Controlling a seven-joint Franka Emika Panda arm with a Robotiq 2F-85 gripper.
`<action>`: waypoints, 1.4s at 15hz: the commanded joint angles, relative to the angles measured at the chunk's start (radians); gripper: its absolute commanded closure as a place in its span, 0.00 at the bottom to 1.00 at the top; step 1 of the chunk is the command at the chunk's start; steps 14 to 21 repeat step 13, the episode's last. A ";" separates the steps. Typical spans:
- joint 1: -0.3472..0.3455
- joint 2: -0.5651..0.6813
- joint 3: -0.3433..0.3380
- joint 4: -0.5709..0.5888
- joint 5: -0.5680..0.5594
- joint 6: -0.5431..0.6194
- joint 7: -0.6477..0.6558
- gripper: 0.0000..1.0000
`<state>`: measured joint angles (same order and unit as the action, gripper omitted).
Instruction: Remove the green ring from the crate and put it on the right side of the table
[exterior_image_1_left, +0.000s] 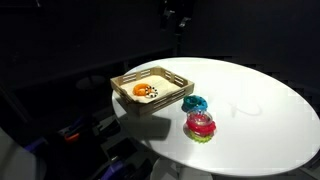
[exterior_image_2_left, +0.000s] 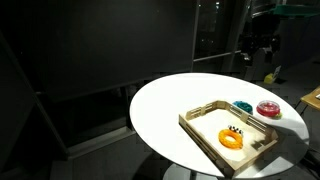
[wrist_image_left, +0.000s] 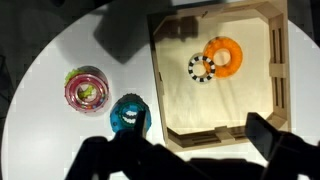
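The light-wood crate (exterior_image_1_left: 128, 80) (exterior_image_2_left: 200, 115) (wrist_image_left: 160, 70) lies on the white round table (exterior_image_1_left: 250, 110) (exterior_image_2_left: 165, 105) (wrist_image_left: 50, 60). It holds an orange ring (exterior_image_1_left: 142, 90) (exterior_image_2_left: 232, 139) (wrist_image_left: 224, 54) and a small black-and-white ring (wrist_image_left: 201, 67). No green ring shows in the crate. A pink ring with green parts (exterior_image_1_left: 201, 125) (exterior_image_2_left: 268, 109) (wrist_image_left: 86, 89) stands on the table outside the crate, next to a teal ring (exterior_image_1_left: 194, 104) (exterior_image_2_left: 242, 106) (wrist_image_left: 128, 114). My gripper (wrist_image_left: 195, 140) (exterior_image_2_left: 255, 50) is open and empty, high above the table by the crate's far edge.
The surroundings are dark. The table edge curves close to the crate in an exterior view (exterior_image_1_left: 130, 115). Bare white tabletop lies beyond the rings (exterior_image_1_left: 260, 95).
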<state>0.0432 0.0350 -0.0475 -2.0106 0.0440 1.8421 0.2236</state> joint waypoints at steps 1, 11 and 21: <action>-0.014 -0.093 0.021 -0.021 0.001 -0.011 -0.004 0.00; -0.016 -0.135 0.036 -0.008 0.006 -0.002 -0.002 0.00; -0.016 -0.135 0.036 -0.010 0.006 -0.002 -0.002 0.00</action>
